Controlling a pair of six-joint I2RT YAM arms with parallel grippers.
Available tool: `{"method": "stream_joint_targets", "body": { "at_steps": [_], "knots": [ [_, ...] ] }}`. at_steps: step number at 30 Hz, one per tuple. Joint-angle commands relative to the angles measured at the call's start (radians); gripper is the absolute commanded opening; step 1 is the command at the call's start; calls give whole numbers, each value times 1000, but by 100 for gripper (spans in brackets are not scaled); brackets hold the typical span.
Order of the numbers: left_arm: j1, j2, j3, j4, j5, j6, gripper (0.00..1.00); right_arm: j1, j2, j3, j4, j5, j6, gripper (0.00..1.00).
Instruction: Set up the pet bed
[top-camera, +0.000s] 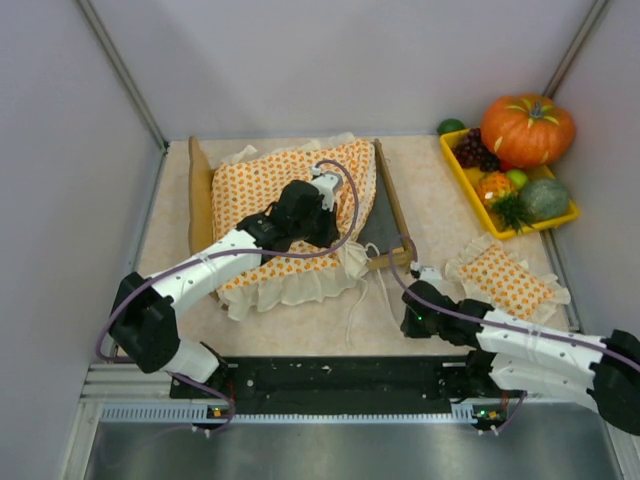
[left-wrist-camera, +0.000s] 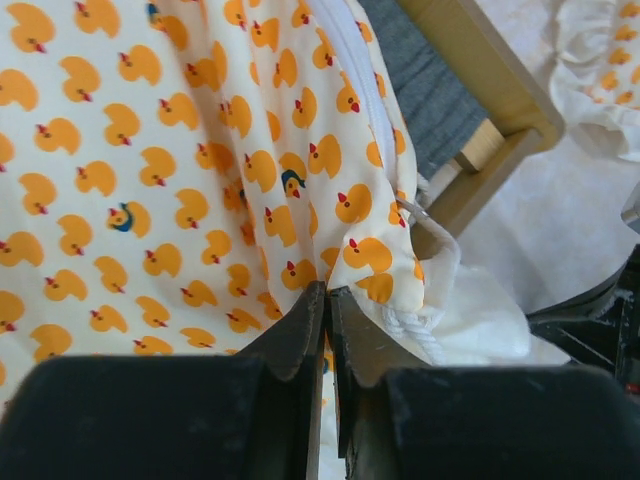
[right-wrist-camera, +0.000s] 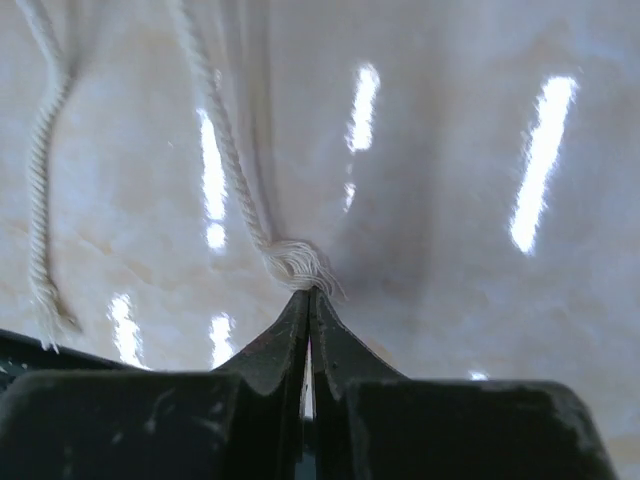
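The pet bed (top-camera: 391, 196) lies on the table with its plywood headboard (top-camera: 198, 195) at the left and a strip of grey base (top-camera: 380, 218) showing. The duck-print bedspread (top-camera: 265, 190) covers most of it. My left gripper (top-camera: 327, 228) rests on the spread near the bed's right front corner. In the left wrist view its jaws (left-wrist-camera: 328, 292) stand almost shut, pinching a fold of the bedspread (left-wrist-camera: 200, 180) beside the wooden rail (left-wrist-camera: 500, 95). My right gripper (top-camera: 408, 322) sits low on the table, shut on the frayed end of a white cord (right-wrist-camera: 297, 266).
The small ruffled pillow (top-camera: 505, 278) lies on the table right of the bed. A yellow tray (top-camera: 462, 172) with a pumpkin (top-camera: 527, 128) and other produce stands at the back right. A second loose cord (right-wrist-camera: 40, 200) trails on the table. Walls close in on both sides.
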Motion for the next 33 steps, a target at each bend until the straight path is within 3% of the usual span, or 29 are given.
{"method": "stream_joint_targets", "body": {
  "at_steps": [1,4,9,10,11,12,13,15,20,25,27,33],
  "knots": [
    [-1,22,55,32,182,-11,11,14,-219,-50,-303,-19,144,0],
    [-10,51,86,45,258,-22,21,14,-307,-38,-387,-7,184,0],
    [-31,57,118,43,286,-34,52,16,-337,45,-431,21,184,4],
    [-32,48,113,40,279,-37,55,16,-340,60,-431,27,178,22],
    [-30,27,110,38,266,-43,59,14,-344,94,-431,36,171,32],
    [-30,11,101,32,234,-45,66,16,-347,112,-432,74,161,39],
    [-32,-3,99,28,219,-45,69,16,-349,129,-431,103,147,50],
    [-30,-49,89,8,167,-39,73,14,-350,185,-435,197,109,63],
    [-30,-160,44,-14,46,-60,80,10,-289,212,-327,352,-22,68],
    [-32,-228,-55,-4,1,-103,83,-13,-134,180,-107,300,-144,60],
    [-30,-253,-100,-5,-1,-123,83,-21,-97,159,-41,230,-169,59],
    [-30,-317,-213,38,-7,-183,83,-26,77,134,83,205,-197,60]
  ]
}}
